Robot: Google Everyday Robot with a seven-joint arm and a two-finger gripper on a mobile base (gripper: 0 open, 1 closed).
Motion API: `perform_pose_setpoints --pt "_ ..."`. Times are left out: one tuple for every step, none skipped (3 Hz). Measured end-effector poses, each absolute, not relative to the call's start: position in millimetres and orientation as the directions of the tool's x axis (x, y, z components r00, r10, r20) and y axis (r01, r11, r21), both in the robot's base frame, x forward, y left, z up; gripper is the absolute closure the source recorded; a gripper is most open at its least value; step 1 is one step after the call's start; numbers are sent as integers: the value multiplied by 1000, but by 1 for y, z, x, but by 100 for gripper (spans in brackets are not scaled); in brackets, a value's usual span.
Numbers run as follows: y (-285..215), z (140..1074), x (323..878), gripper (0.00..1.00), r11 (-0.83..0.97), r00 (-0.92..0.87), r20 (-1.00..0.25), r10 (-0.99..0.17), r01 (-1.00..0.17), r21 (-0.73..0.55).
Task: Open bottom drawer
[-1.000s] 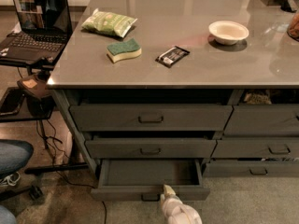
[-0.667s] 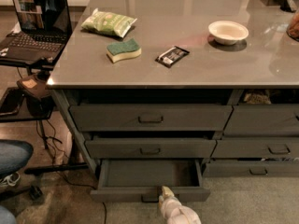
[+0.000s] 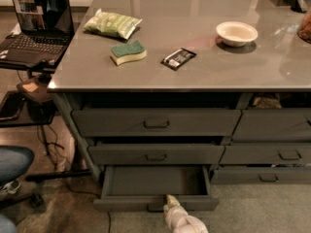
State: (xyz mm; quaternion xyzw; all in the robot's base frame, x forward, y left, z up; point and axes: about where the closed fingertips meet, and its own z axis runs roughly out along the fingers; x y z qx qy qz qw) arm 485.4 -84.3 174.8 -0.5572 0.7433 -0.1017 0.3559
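Observation:
The bottom drawer of the left stack is pulled out, showing its empty dark inside. Its slim front carries a small handle at centre. My gripper reaches in from the bottom edge of the view, with its pale tip against the drawer front just right of the handle. The two taller drawers above, top and middle, stay nearly closed.
On the grey counter lie a green chip bag, a sponge, a dark snack packet and a white bowl. A laptop sits on a side stand at left. A neighbouring drawer stack is at right.

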Motion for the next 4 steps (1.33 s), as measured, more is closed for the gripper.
perform_pose_setpoints --pt "-84 176 486 100 358 -125 -416 -901 -756 -548" --pt "-76 175 480 100 358 -113 -431 -895 -759 -544" --pt "-76 175 480 100 358 -113 -431 -895 -759 -544" --pt "-74 176 476 100 354 -104 -433 -895 -758 -548"
